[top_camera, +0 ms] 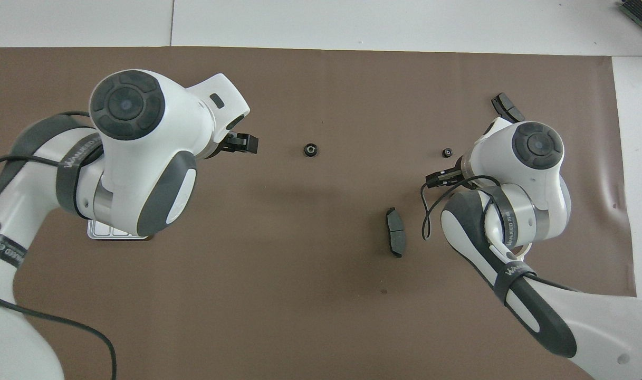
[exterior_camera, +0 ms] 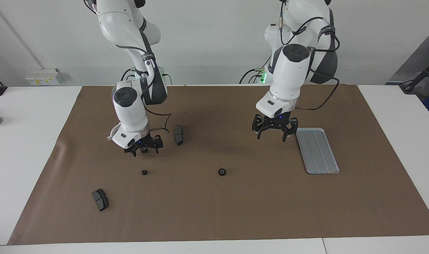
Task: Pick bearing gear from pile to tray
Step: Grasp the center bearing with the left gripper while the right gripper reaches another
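— Brown paper mat (exterior_camera: 218, 211) covers your table, and on it the pile is scattered thin. What do you see at your right arm's end?

— Your right gripper (exterior_camera: 143, 148) is low over the mat with its claw spread apart, and a small black gear (exterior_camera: 143, 150) sits on the mat between the fingertips, not clamped. A second gear (exterior_camera: 144, 172) lies just farther from the robots, and a third gear (exterior_camera: 221, 171) lies toward the middle.

— And the pads?

— One dark pad (exterior_camera: 178, 134) lies beside that gripper, another pad (exterior_camera: 100, 199) well farther out.

— Your left side?

— Your left gripper (exterior_camera: 275, 131) waits in the air, claw apart and holding nothing, beside the silver tray (exterior_camera: 318, 150), which holds no part.
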